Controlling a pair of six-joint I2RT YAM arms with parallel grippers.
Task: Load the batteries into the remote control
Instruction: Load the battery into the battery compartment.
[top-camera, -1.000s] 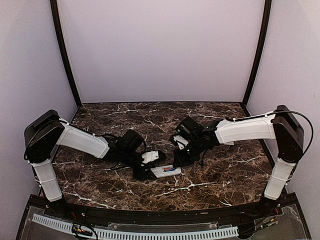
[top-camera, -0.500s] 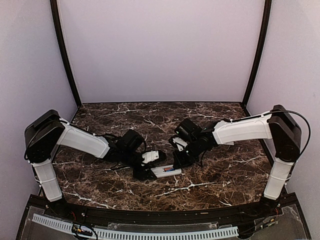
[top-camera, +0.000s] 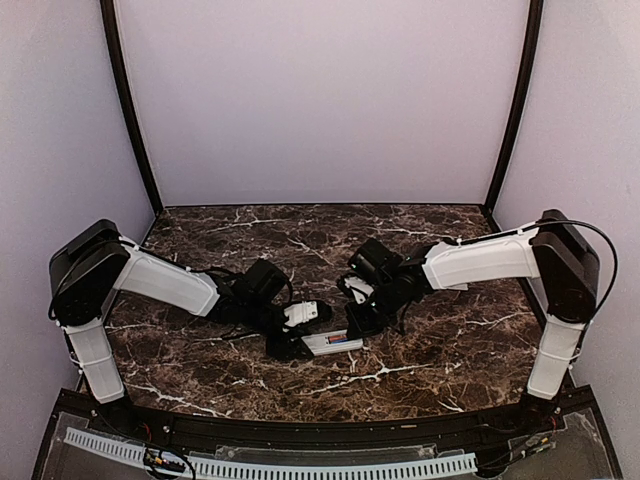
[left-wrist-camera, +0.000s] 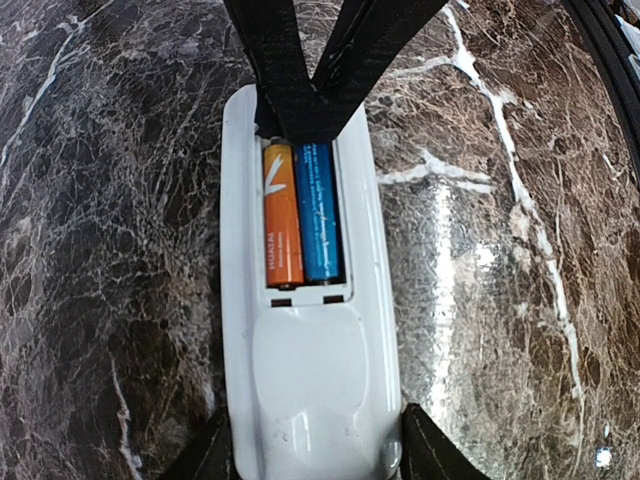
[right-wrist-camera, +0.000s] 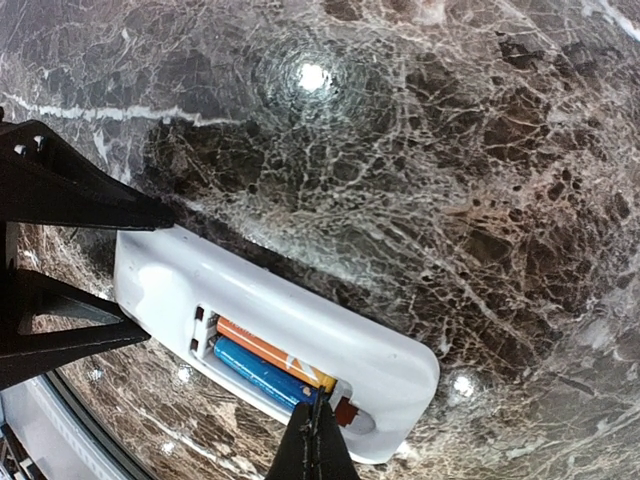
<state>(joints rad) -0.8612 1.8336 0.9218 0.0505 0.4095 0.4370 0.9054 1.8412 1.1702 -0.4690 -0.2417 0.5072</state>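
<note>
Two batteries (left-wrist-camera: 300, 212) inside the remote control (left-wrist-camera: 305, 380); left pincer (left-wrist-camera: 310, 455) clamped around it, right pincer (right-wrist-camera: 318, 430) clenched.

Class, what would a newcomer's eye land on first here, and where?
The orange battery and blue battery lie side by side in the open bay of the white remote control. The left gripper clamps the remote's end, while the right gripper, tips closed, rests at the bay's far end.
</note>
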